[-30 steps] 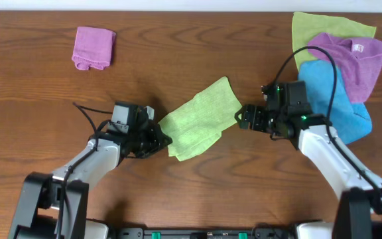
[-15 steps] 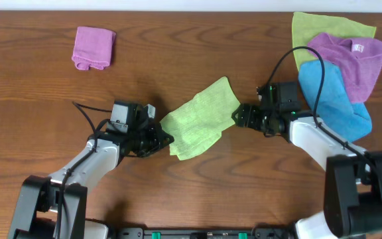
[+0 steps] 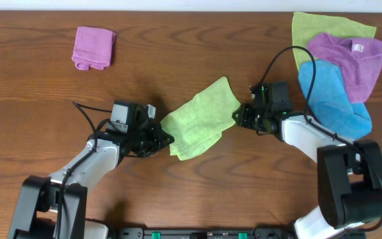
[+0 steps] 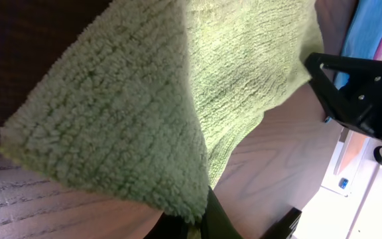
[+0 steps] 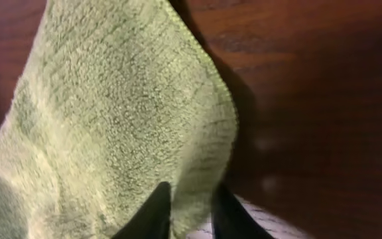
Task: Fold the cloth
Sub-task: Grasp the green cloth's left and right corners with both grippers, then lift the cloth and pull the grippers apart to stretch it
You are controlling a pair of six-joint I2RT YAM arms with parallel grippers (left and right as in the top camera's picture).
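cloth (image 3: 201, 119) pinched by left fingers (image 4: 215, 216), right fingers (image 5: 152, 212)

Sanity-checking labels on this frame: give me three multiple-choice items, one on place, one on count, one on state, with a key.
1. The lime-green cloth lies: A) between left gripper and right gripper B) on the heap C) top left.
2. Cloths heaped top right: A) two B) three C) four.
3. The right fingers: A) spread over bare table B) raised clear C) straddle the cloth's edge.
Key: A, grippers flank it; B, yellow-green cloth, purple cloth, blue cloth; C, right wrist view shows the edge between them.
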